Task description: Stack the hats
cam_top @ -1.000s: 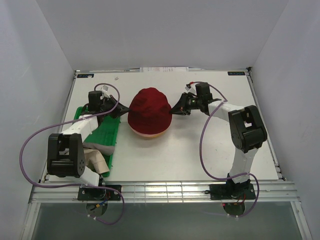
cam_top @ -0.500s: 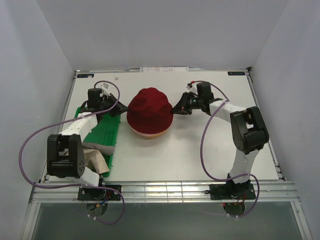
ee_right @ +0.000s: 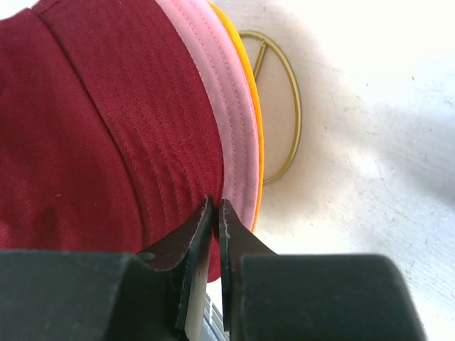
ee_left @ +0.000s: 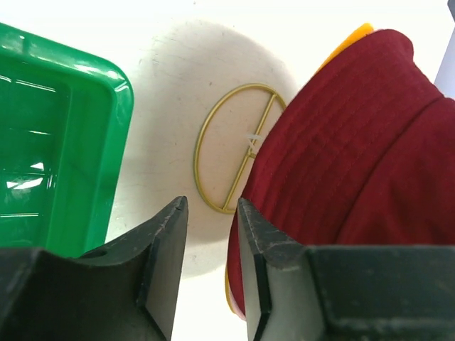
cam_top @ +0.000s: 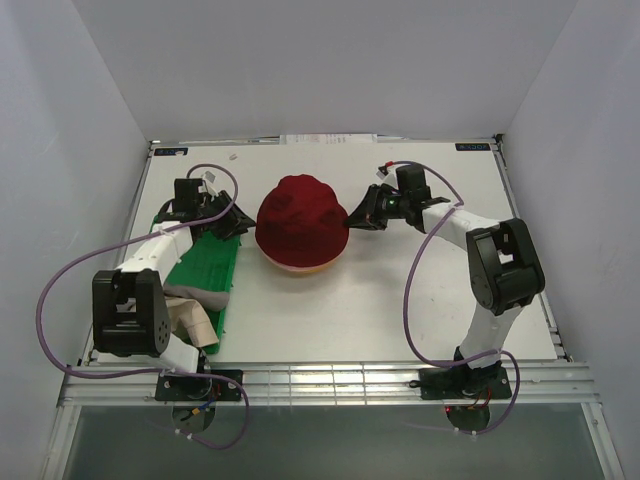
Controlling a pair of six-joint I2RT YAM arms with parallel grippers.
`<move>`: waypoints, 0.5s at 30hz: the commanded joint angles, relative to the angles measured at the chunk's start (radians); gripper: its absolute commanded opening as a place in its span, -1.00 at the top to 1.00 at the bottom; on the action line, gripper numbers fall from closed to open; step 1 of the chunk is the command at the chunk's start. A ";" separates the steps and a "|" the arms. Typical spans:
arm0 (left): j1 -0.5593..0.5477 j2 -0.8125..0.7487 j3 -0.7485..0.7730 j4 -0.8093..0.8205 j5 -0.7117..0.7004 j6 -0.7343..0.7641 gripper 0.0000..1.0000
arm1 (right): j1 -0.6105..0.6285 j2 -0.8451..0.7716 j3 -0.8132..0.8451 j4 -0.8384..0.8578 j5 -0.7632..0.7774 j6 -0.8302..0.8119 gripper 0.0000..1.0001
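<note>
Over the wire frame [ee_left: 227, 167], dark red hat [cam_top: 300, 222] caps pink [ee_right: 238, 135] and yellow-orange [ee_right: 250, 106]; grey [cam_top: 195, 297] and beige [cam_top: 195, 322] lie unstacked, well left of it. Left fingers [ee_left: 163, 263] apart, empty; right fingers [ee_right: 195, 241] nearly closed, grip unclear.

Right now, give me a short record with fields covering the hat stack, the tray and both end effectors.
stack, top to bottom: dark red hat, pale pink hat, yellow-orange hat
under stack: gold wire frame
green tray: beige hat and grey hat at its near end
left end effector: open, empty, beside the stack
right end effector: jaws almost together at the dark red hat's rim; grip unclear
</note>
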 commanded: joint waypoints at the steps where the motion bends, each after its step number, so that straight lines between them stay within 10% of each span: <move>1: 0.004 -0.077 0.044 -0.029 0.033 0.014 0.08 | -0.004 -0.045 -0.020 0.018 0.002 -0.004 0.73; 15: 0.004 -0.271 -0.112 -0.104 0.136 -0.104 -0.01 | 0.010 -0.080 -0.101 0.099 -0.004 0.042 0.79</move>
